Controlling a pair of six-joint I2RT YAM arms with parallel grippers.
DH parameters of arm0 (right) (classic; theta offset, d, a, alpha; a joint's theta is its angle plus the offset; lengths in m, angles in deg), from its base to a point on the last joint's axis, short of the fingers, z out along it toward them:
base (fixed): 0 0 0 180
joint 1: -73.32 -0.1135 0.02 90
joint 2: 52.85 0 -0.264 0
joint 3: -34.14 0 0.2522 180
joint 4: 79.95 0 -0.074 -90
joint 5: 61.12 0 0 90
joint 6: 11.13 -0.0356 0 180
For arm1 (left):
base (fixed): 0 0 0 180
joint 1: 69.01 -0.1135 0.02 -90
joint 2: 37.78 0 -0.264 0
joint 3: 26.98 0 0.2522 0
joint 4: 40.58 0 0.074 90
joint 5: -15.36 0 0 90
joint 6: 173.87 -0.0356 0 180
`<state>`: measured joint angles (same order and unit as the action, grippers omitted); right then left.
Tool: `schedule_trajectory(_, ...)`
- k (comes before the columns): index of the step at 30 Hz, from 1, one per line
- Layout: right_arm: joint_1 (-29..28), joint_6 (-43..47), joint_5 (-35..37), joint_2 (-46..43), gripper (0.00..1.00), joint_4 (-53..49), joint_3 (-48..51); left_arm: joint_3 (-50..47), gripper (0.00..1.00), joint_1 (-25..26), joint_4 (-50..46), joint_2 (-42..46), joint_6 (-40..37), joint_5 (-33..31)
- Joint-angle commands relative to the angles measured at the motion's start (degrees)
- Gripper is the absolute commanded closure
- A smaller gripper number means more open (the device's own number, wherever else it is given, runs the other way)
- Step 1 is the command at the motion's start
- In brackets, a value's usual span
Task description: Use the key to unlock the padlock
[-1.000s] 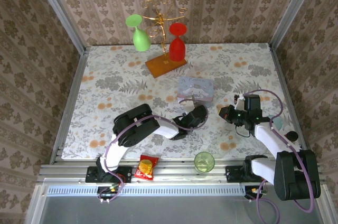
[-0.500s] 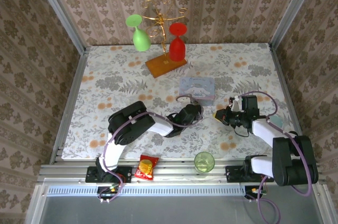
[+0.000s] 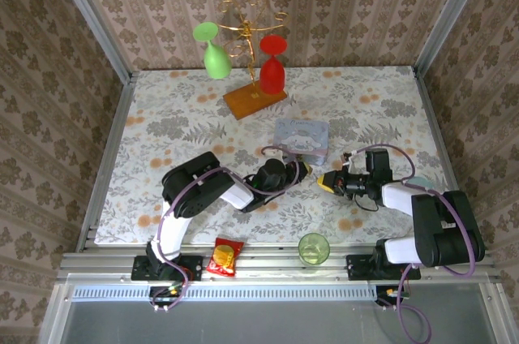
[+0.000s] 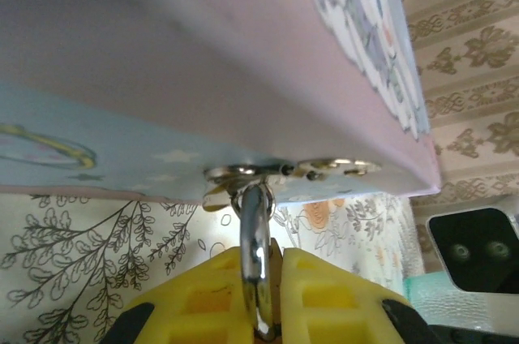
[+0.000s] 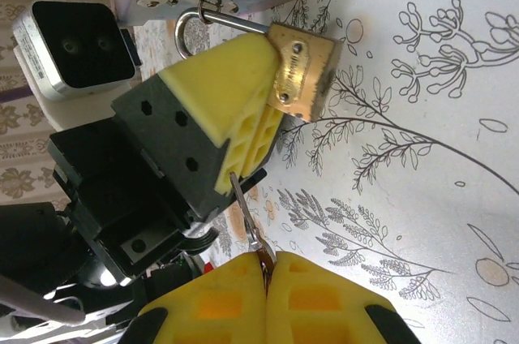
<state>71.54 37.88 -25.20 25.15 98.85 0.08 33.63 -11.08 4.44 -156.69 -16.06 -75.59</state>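
The small brass padlock (image 5: 304, 68) hangs by its silver shackle (image 4: 255, 234) from the hasp of the pale-blue tin (image 3: 302, 137). My left gripper (image 4: 272, 261) is shut on the padlock, its yellow fingers (image 5: 231, 88) clamping the body from the side. In the top view this left gripper (image 3: 295, 172) sits at the tin's near edge. My right gripper (image 5: 266, 269) is shut on the thin silvery key (image 5: 247, 214). The key's blade points up at the left fingers, just short of the padlock. Seen from above, the right gripper (image 3: 328, 182) is close to the left one's right side.
A round green cup (image 3: 313, 248) and a red snack packet (image 3: 225, 257) sit at the table's near edge. A gold rack on a wooden base (image 3: 254, 101) holds a green glass (image 3: 213, 53) and a red glass (image 3: 272, 68) at the back.
My right gripper has moved left with the key, closing in on the left gripper. The left gripper has stayed at the tin's near edge.
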Motion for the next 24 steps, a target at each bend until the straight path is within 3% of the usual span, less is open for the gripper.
schedule_trajectory(1,-0.3,-0.8,-2.0,-0.2,1.00,0.4,1.4,-1.3,1.00,-0.8,9.0,-0.2,3.5,3.4)
schedule_trajectory(4,-0.3,0.8,-0.8,0.2,1.00,-1.1,1.4,-1.8,1.00,-1.2,9.8,0.3,4.0,5.1)
schedule_trajectory(9,-0.5,-3.0,-2.9,5.7,1.00,9.1,1.9,-2.6,1.00,-2.3,13.7,0.4,6.5,7.3)
schedule_trajectory(16,-0.9,-1.8,-3.9,10.7,1.00,10.5,-1.6,-3.1,1.00,-3.2,14.4,1.7,6.6,9.4)
schedule_trajectory(20,-0.9,-5.8,-6.6,13.8,1.00,20.4,-0.5,-3.3,1.00,-3.4,14.8,1.2,7.2,10.0)
schedule_trajectory(24,-0.8,-6.2,-6.0,16.0,1.00,22.2,-0.7,-3.6,1.00,-3.3,15.0,2.2,7.3,10.0)
